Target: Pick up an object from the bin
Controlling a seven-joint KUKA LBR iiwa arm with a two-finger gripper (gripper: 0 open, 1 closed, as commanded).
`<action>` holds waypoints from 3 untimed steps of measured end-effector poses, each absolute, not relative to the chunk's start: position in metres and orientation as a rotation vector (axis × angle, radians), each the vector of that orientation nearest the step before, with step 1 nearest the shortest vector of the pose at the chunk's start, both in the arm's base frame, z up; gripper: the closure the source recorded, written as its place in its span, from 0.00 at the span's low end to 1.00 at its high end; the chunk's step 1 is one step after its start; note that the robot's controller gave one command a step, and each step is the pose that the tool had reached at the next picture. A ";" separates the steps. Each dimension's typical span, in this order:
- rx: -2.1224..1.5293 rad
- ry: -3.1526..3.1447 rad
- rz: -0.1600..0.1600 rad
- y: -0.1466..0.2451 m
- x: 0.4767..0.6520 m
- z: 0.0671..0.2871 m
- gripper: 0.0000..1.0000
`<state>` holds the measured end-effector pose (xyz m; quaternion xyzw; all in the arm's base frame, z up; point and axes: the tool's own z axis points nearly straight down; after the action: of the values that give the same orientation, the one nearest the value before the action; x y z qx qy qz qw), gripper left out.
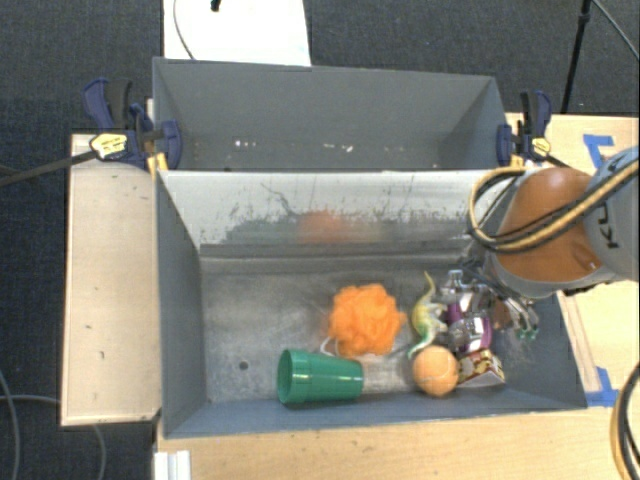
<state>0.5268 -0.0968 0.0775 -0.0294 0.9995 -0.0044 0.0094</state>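
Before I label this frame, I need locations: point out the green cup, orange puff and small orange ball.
green cup [330, 378], camera view, its side wall
orange puff [365, 319], camera view, its middle
small orange ball [435, 371], camera view, its middle

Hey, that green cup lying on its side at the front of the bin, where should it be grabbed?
Probably across the middle of the green cup, coming straight down and closing over its round wall. It lies on its side with the mouth facing left, so the rim offers no hold from above.
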 end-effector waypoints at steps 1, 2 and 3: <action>-0.095 3.121 -0.014 -0.097 0.527 0.078 1.00; -0.096 3.121 -0.014 -0.097 0.527 0.077 1.00; -0.100 3.121 -0.014 -0.097 0.527 0.077 1.00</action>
<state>0.5270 -0.0968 0.0775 -0.0320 0.9994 -0.0045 0.0096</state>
